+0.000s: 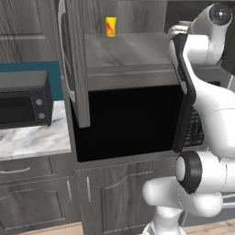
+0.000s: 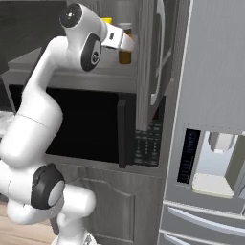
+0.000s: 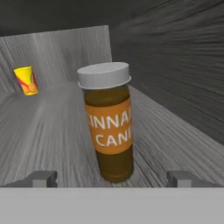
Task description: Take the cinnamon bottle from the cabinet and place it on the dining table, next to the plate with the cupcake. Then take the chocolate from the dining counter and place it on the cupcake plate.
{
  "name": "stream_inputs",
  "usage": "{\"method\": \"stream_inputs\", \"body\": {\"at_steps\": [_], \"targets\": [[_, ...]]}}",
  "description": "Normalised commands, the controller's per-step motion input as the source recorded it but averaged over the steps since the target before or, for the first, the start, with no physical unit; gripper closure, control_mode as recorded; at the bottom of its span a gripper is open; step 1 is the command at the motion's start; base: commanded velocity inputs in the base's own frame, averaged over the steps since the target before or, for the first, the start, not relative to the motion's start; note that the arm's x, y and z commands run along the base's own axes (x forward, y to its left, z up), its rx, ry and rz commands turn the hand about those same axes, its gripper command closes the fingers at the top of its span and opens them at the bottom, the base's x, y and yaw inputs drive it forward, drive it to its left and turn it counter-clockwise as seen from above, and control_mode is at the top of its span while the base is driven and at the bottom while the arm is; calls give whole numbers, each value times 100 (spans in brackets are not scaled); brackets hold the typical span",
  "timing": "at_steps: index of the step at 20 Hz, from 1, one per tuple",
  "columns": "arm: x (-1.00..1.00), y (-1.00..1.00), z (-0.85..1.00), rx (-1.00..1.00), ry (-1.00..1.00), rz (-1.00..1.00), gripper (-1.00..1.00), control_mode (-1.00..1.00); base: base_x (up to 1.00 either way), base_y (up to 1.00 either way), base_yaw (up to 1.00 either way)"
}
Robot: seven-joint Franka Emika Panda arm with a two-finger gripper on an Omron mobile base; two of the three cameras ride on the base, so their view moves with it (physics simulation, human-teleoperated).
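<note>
My gripper (image 3: 112, 178) stood spread to its widest inside the open cabinet (image 1: 133, 50), holding nothing, its two dark fingertips (image 3: 41, 178) set well apart on either side of the cinnamon bottle (image 3: 108, 124) and not touching it. The bottle stood upright on the grey shelf board (image 3: 52, 135), just ahead of the fingertips, its grey cap on and its orange-brown label turned toward my hand camera. Farther back on the same board, near the rear wall and off to the bottle's left in the hand view, stood a small yellow cup (image 3: 26, 80) with a red mark, well apart from the bottle. From the left base camera, the cup (image 1: 110, 26) showed at the back edge of the shelf while my arm reached in from the right. The cabinet door (image 1: 75, 64) hung open with its long curved metal handle (image 1: 64, 59). A black toaster oven (image 1: 25, 98) sat on the marble counter (image 1: 32, 137) to the left. In the right base view, the bottle (image 2: 125, 45) showed just past my hand, beside the other open door (image 2: 146, 67).
</note>
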Motion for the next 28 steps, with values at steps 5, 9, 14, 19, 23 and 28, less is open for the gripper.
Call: {"method": "stream_inputs", "body": {"at_steps": [5,9,14,19,23,28], "targets": [[68,0,-44,1,9,8,-100,-100,0,0,0],[48,-3,3,0,0,0,-100,-100,0,0,0],[36,-1,0,0,-2,-3,-100,-100,0,0,0],[25,-2,0,0,-3,-3,-100,-100,0,0,0],[22,-7,0,0,-5,-2,100,-100,0,0,0],[12,-7,-2,0,-3,-1,100,-100,0,0,0]]}}
